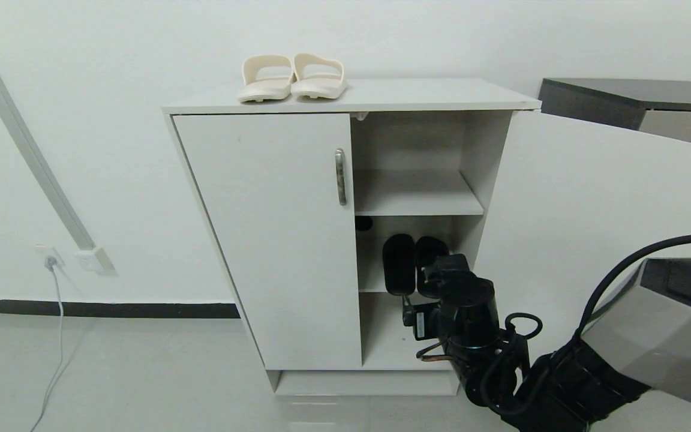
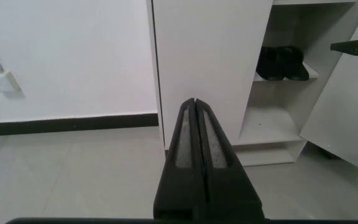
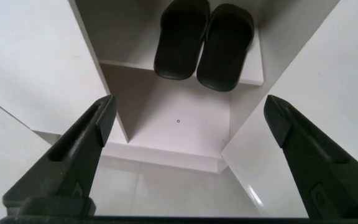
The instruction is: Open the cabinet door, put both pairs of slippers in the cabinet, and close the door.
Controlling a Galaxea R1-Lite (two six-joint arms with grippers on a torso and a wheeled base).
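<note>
Cabinet (image 1: 429, 95), head view: its right door (image 1: 591, 204) stands open and its left door (image 1: 267, 240) is shut. A pair of black slippers (image 1: 408, 264) lies in the middle compartment. A pair of cream slippers (image 1: 291, 78) sits on the cabinet's top. The right gripper (image 1: 448, 269) is just in front of the black pair, at the open side.

Left wrist view: the left gripper (image 2: 194, 107) has its fingers pressed together, empty, well apart from the cabinet.

Right wrist view: the right gripper's fingers are spread wide, with the black slippers beyond them, untouched.
</note>
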